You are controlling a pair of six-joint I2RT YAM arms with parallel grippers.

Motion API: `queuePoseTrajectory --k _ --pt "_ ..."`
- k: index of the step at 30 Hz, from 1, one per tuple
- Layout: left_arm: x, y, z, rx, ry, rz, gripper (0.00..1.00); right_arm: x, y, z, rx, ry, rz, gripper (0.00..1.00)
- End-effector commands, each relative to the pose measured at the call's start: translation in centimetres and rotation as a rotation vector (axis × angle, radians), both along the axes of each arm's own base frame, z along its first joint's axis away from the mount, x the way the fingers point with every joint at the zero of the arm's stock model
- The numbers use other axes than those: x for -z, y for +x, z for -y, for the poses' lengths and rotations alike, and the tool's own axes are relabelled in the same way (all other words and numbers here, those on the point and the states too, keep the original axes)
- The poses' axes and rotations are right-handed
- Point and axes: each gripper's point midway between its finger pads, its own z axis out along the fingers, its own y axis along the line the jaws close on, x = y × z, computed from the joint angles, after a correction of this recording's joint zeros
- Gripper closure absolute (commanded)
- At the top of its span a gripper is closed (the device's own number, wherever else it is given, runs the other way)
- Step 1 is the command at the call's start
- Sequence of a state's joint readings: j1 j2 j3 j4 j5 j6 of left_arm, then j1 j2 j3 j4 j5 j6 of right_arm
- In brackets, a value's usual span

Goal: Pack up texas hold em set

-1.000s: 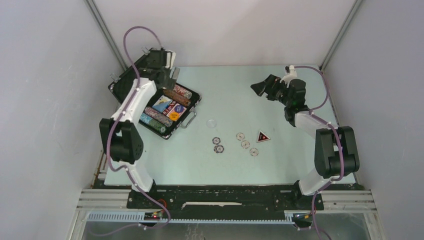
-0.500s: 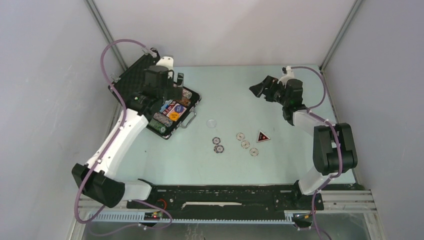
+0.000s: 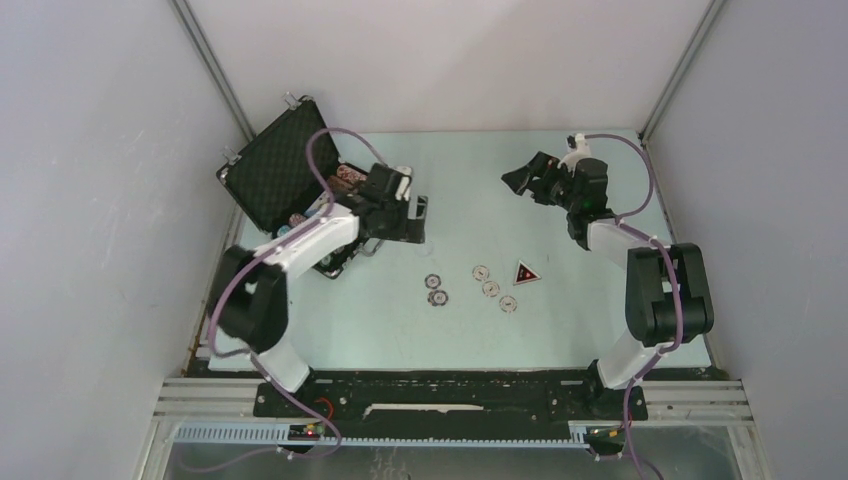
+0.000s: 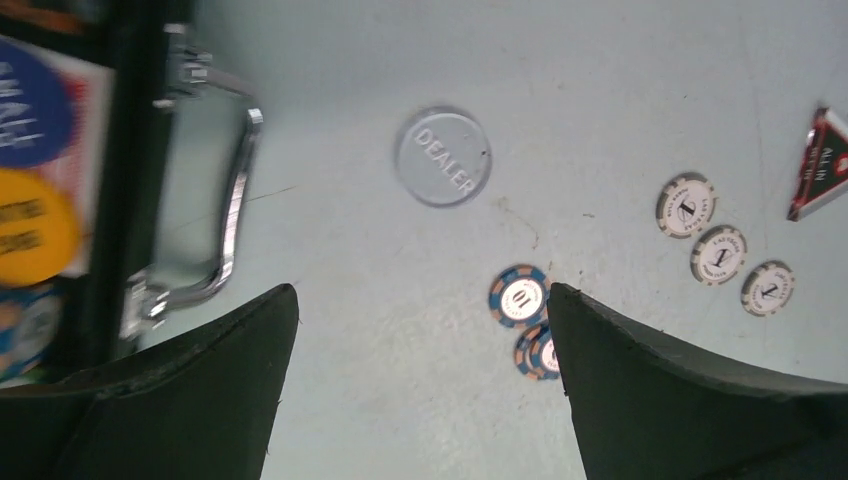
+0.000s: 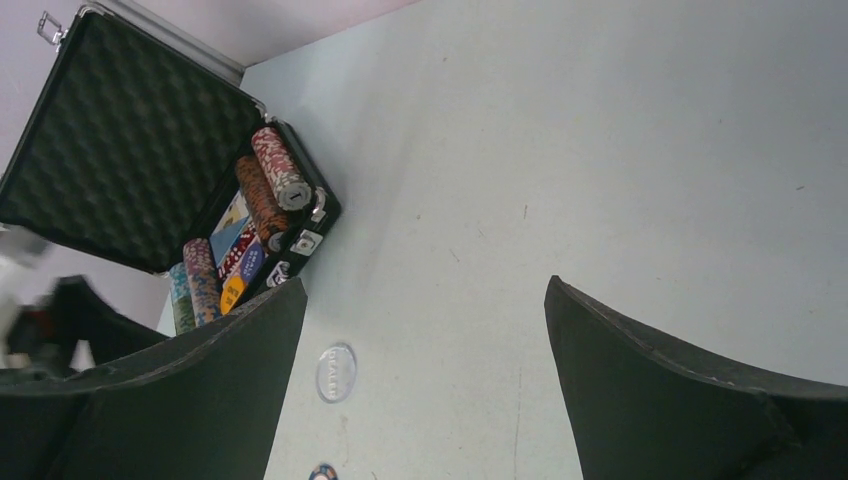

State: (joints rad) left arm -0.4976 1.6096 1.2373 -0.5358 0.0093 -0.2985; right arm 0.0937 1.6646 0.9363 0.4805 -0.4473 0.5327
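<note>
A pale green table (image 3: 580, 330) is enclosed on three sides by plain grey walls (image 3: 90, 200), with a metal rail (image 3: 700, 400) along the near edge. The case (image 3: 268, 165) is found at the far left corner, its foam-lined lid propped open. Chip rows (image 5: 281, 168) and card decks (image 5: 240, 245) are seen inside the base. Loose near the middle of the table are noted a dealer button (image 4: 442, 156) near the case handle (image 4: 222, 200), two blue chips (image 4: 518, 297) touching each other, three white chips (image 4: 718, 253) in a diagonal line, and a red triangular marker (image 4: 822, 165) beside them.

The left arm (image 3: 300, 245) is stretched low across the case base. Its gripper (image 4: 417, 300) is held above the table beside the handle, pointing down; the jaws are spread wide and nothing is held. The right arm (image 3: 660, 290) is folded at the far right. Its gripper (image 5: 425, 285) is raised and turned towards the case, its jaws likewise spread wide and empty.
</note>
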Motion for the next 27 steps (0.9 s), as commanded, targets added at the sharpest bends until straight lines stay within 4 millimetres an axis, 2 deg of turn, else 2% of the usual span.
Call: queuePoseTrajectory --k 1,5,9,13,17,20,25,27 --pt "0.6 2.9 4.6 0.01 -0.098 -0.013 0.0 -1.5 1.0 0.4 0.008 0.019 0.034 0.0" --pt "3.4 4.6 5.4 -0.015 -0.073 -0.048 0.0 -1.6 1.0 0.5 0.008 0.027 0.032 0.0" --pt "5.4 5.6 5.1 -0.046 0.04 -0.052 0.0 -1.6 1.0 0.5 0.006 0.032 0.031 0.0" --pt "7.0 5.6 5.5 -0.031 0.083 -0.088 0.13 -1.5 1.0 0.6 0.008 0.037 0.027 0.0" --pt "7.6 6.0 4.9 -0.058 0.15 -0.09 0.15 -1.6 1.1 0.7 0.01 0.041 0.027 0.0" --pt "8.5 5.7 5.1 -0.059 0.165 -0.114 0.18 -1.5 1.1 0.7 0.009 0.046 0.024 0.0" --pt "9.9 4.1 6.5 -0.006 0.189 -0.135 0.17 -1.5 1.2 0.9 0.012 0.051 0.023 0.0" --pt "10.2 3.7 6.4 -0.005 0.205 -0.147 0.18 -1.4 1.2 0.8 0.008 0.054 0.021 0.0"
